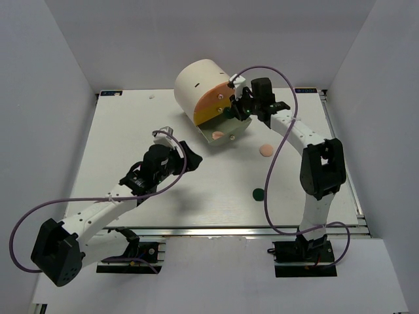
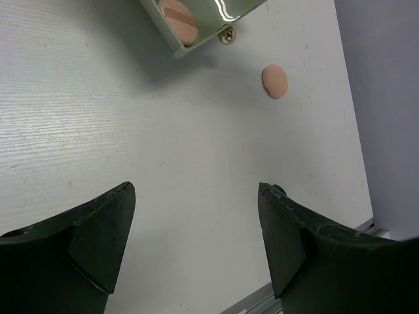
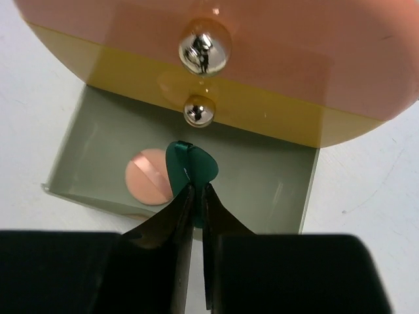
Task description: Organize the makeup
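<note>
A: State of right jaws?
B: Nearly pressed together, pinching a green disc (image 3: 191, 162) by its lower edge. The disc stands on edge over the open drawer (image 3: 268, 183), just below the lower knob (image 3: 200, 111).

A: Drawer contents?
B: One peach disc (image 3: 149, 176), flat on the drawer floor, just left of the pinched disc in the right wrist view. The drawer sticks out at the bottom of the cylinder (image 1: 196, 82), top centre of the overhead view, under the yellow front (image 3: 85, 62).

A: State of left jaws?
B: Spread wide, nothing between them. They hang over bare worktop (image 1: 131, 118), left of centre overhead, well apart from the drawer.

A: Other makeup?
B: Two pieces lie loose on the worktop. The second peach disc (image 1: 265, 150) is right of centre, near the drawer but apart from it; it also shows at upper right of the left wrist view. The second green disc (image 1: 258, 193) lies lower in the frame, below that peach one.
</note>
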`<state>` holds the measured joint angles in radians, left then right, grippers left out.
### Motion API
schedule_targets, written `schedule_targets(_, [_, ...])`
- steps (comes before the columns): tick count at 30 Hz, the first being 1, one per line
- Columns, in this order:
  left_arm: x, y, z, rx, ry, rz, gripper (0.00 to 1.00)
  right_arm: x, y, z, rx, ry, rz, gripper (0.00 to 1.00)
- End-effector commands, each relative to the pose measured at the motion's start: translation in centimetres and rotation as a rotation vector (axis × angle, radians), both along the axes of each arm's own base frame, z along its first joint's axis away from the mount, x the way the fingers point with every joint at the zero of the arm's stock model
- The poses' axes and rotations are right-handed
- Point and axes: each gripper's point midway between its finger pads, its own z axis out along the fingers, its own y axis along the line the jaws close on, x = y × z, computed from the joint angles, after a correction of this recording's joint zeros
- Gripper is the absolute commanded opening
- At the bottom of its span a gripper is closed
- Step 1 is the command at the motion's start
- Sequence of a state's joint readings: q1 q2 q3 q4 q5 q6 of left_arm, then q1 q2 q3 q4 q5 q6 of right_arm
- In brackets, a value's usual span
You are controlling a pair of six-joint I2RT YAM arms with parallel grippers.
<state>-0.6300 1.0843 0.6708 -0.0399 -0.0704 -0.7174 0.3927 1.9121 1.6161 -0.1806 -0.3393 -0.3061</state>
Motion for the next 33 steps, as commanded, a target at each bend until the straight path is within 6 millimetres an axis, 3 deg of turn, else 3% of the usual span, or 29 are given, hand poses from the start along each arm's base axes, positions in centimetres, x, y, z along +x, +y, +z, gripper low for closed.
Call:
schedule_targets(1, [-0.2, 1.0, 0.5, 0.002, -0.011, 0.034, 0.85, 1.9, -0.2, 0.8, -0.005, -0.063, -0.045, 0.14])
schedule_targets(5, [-0.4, 1.0, 0.5, -0.007, -0.013, 0.039, 0.85, 2.4, -0.3, -0.5, -0.041, -0.073, -0.045, 0.27])
schedule_targets(9, [-0.3, 0.9, 0.5, -0.008, -0.010, 0.035, 0.85, 2.5, 0.0, -0.8, -0.061, -0.088, -0.035, 0.47])
schedule_targets(13, [-0.5, 1.1, 0.5, -0.012, -0.010, 0.041, 0.86, 1.9, -0.1, -0.3, -0.065, -0.091, -0.024, 0.54])
schedule_targets(20, [-0.7, 1.4, 0.9, -0.044, -0.023, 0.055, 0.89, -2.3, -0.6, 1.3, -0.095, -0.105, 0.128, 0.65])
schedule_targets(24, [-0.8, 1.2, 1.0, -0.054, -0.027, 0.047, 0.91, -4.2, -2.3, 2.3, -0.066, -0.086, 0.123, 0.65])
schedule_targets(25, [-0.8, 1.1, 0.9, -0.058, -0.026, 0.047, 0.91, -4.7, -2.9, 1.6, -0.068, -0.065, 0.119, 0.65])
schedule_targets(27, [-0.9, 1.0, 0.7, -0.063, -0.021, 0.042, 0.91, -4.7, -4.5, 1.8, -0.058, -0.050, 0.080, 0.64])
schedule_targets(33, [-0.9, 0.8, 0.4, -0.067, -0.010, 0.031, 0.91, -4.3, -10.5, -0.4, -0.014, 0.070, -0.061, 0.63])
